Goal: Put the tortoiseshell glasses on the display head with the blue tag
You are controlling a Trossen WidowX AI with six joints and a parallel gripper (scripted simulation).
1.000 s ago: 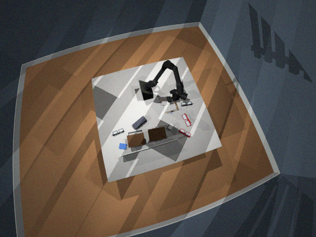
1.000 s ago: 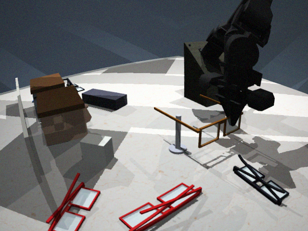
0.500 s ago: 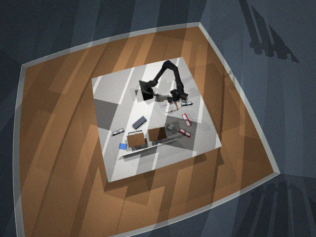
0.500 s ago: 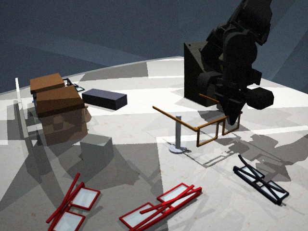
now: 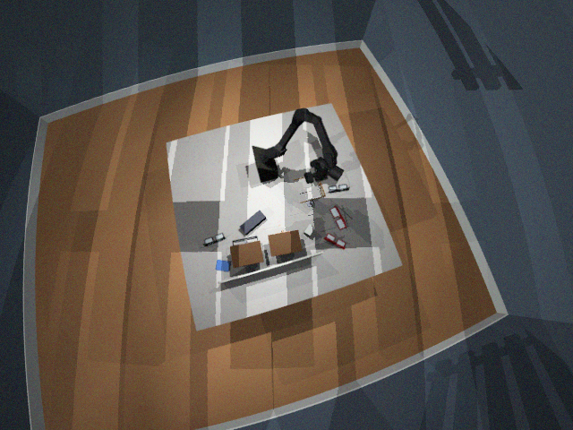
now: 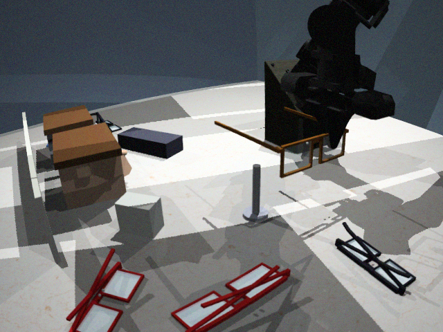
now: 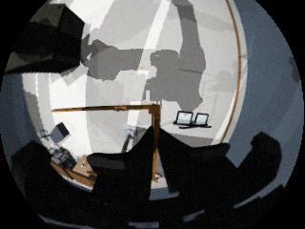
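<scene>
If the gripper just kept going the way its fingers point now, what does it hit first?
Likely bare table top: the gripper points straight down, shut on the tortoiseshell glasses, whose lenses hang lowest. Depth is uncertain.

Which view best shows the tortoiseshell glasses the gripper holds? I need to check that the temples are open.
The exterior view: the brown-framed tortoiseshell glasses hang off the table in the black gripper, both temples unfolded. The top view shows them only as thin, tiny lines; the wrist view shows just frame bars.
</scene>
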